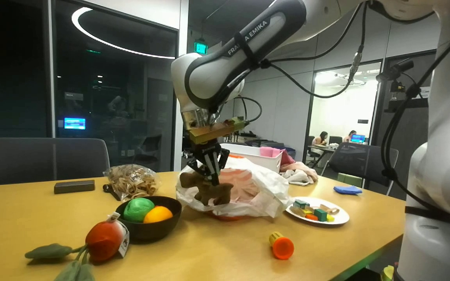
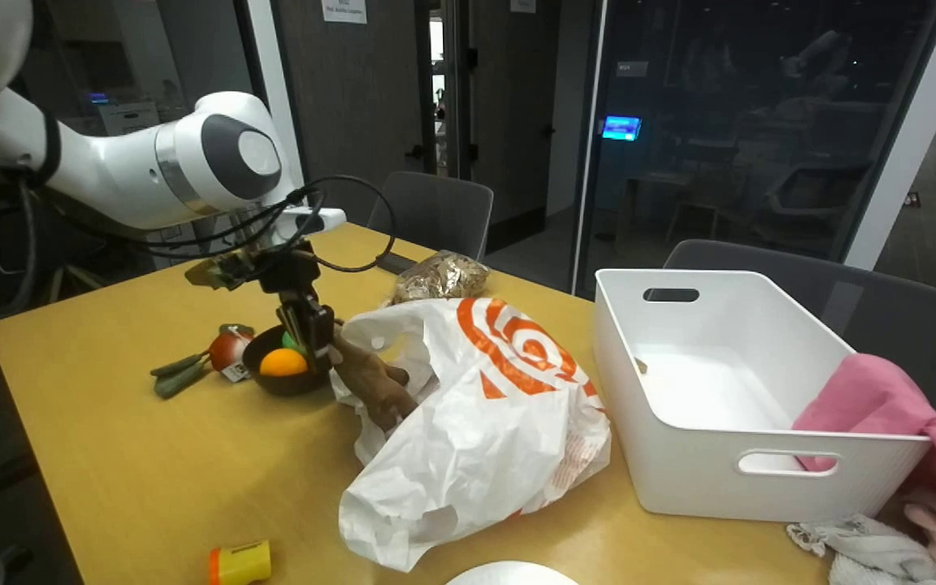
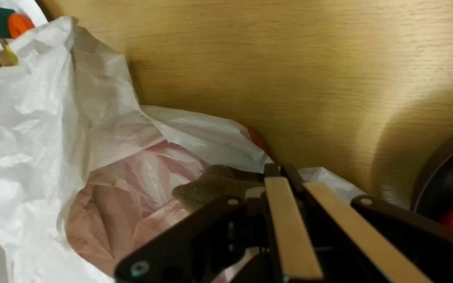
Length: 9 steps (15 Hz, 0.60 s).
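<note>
Your gripper [image 1: 214, 182]: narrowed, pinching a brown plush animal [image 1: 216, 193] by its back, seemingly so its legs stay free | Where: at the open mouth of a white plastic bag [image 2: 484, 439]

This looks like an office meeting room: mesh chairs [image 1: 41, 162] stand along a wooden desk [image 1: 209, 253], and a dark glass wall [image 1: 111, 86] rises at ten o'clock in an exterior view, with a lit blue panel [image 1: 74, 123] at nine. There too, a green sign [image 1: 200, 47] glows near twelve, and a bright room [image 1: 336, 105] opens at three o'clock, where people [image 1: 319, 139] sit near a lit screen [image 1: 358, 138]. In an exterior view, a dark door [image 2: 346, 106] with a posted sheet [image 2: 344, 10] stands at eleven o'clock.
</note>
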### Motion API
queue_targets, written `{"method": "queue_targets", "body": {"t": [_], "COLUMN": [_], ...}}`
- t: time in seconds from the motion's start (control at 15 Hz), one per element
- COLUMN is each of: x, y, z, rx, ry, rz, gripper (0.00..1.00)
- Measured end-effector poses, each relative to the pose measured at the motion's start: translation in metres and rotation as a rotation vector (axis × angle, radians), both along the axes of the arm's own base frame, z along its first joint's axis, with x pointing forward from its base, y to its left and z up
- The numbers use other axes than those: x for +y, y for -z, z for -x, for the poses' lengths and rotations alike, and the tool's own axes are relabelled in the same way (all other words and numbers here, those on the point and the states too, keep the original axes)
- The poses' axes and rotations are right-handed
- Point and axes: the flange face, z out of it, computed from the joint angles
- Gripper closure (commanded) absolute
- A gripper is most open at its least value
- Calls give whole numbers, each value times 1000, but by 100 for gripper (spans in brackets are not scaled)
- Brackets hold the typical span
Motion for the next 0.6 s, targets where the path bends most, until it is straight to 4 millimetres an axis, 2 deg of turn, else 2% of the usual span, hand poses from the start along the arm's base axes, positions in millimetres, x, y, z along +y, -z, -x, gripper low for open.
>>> {"method": "queue_targets", "body": {"t": [0.27, 0.6], "x": [-1, -18], "y": [-4, 7], "z": [8, 6], "rx": [13, 52], "ry": [86, 149], "rz": [67, 164], "gripper": [95, 95]}}
